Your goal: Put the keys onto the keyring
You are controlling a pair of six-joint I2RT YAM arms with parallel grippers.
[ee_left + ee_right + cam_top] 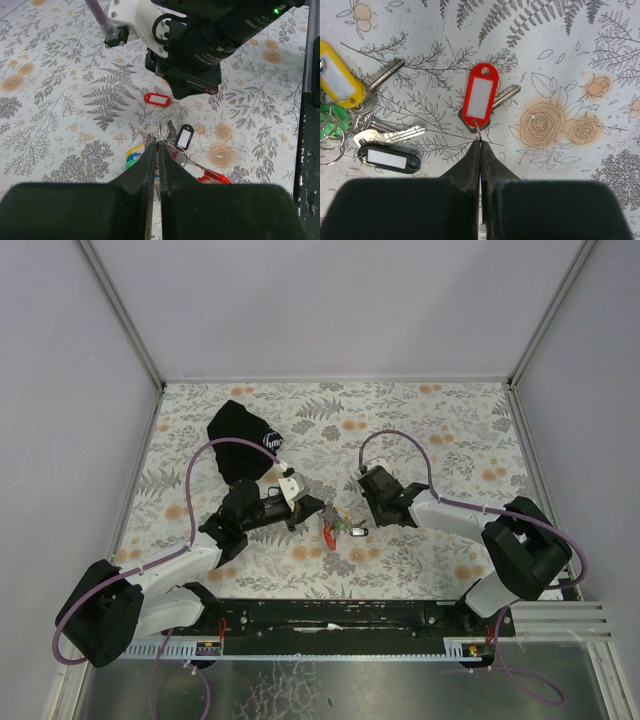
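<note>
From above, the counter (450,430) is boxed in by walls on the left, far and right sides, with a black rail (330,612) along its near edge. Open floral cloth spreads far and right of the arms. A black pouch (243,440) lies far-left, just beyond the left arm. The keys (340,528) sit in a tight cluster near the middle, hemmed between the left end effector (316,508) and the right end effector (366,502).

The left wrist view shows the left fingers pressed together, tips at a wire ring (180,154) in the cluster. Whether they pinch it cannot be told. A black tag (184,136) and a yellow tag (134,149) flank them. A lone red tag (157,99) lies farther off, under the right end effector.

The right wrist view shows its fingers closed, tips touching that red tag's small loop. A silver key (506,94) lies under the tag, apart from the cluster at left.
</note>
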